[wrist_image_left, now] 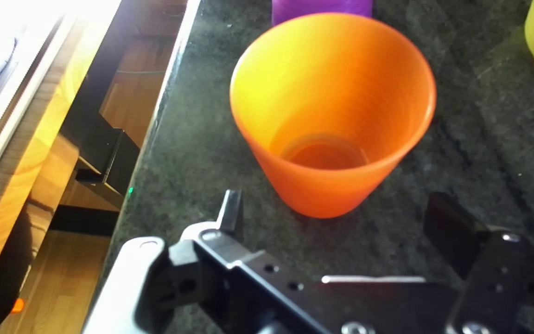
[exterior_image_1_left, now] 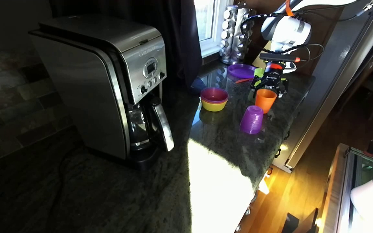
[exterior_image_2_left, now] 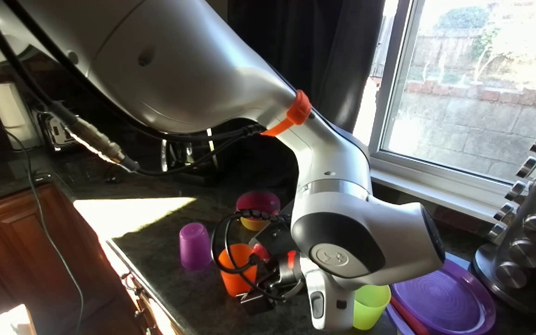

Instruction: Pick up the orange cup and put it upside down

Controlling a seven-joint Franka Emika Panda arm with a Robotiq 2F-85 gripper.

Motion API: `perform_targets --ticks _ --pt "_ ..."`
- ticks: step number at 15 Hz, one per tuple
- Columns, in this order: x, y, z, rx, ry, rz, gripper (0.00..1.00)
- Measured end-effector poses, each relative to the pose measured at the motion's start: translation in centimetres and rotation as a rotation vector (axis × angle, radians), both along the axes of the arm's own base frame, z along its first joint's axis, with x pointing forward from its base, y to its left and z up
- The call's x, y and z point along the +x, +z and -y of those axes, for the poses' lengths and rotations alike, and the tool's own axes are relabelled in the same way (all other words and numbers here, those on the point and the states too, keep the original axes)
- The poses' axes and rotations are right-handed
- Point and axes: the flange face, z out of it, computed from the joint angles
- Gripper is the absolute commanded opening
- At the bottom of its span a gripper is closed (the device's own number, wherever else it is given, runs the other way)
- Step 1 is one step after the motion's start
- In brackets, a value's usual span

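Note:
The orange cup (exterior_image_1_left: 264, 103) stands upright on the dark counter, mouth up. It is partly behind cables in an exterior view (exterior_image_2_left: 231, 281). In the wrist view the orange cup (wrist_image_left: 325, 190) shows its inside and its near wall, just beyond the fingertips. My gripper (wrist_image_left: 336, 208) is open and empty, with one finger to each side of the cup's near side and none seen touching it. In an exterior view the gripper (exterior_image_1_left: 269, 88) is right behind the cup. It also shows beside the cup in an exterior view (exterior_image_2_left: 263, 295), partly hidden by the arm.
An upside-down purple cup (exterior_image_1_left: 252, 120) stands close to the orange cup. Stacked bowls (exterior_image_1_left: 214, 106), a green cup (exterior_image_2_left: 370, 307) and a purple plate (exterior_image_2_left: 449, 298) are on the counter. A spice rack (exterior_image_1_left: 233, 35) and coffee maker (exterior_image_1_left: 99, 71) stand there too. The counter edge (wrist_image_left: 155, 120) runs nearby.

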Motion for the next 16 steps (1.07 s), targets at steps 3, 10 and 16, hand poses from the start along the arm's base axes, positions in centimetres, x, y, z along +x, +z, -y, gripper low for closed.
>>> perform_targets --ticks 3,10,16 --pt "0.0 -0.1 -0.1 0.003 -0.002 0.000 1.00" --pt "0.0 -0.7 -0.4 0.007 -0.002 -0.006 1.00" --pt "0.4 -1.3 -0.3 -0.041 -0.010 0.015 1.00"
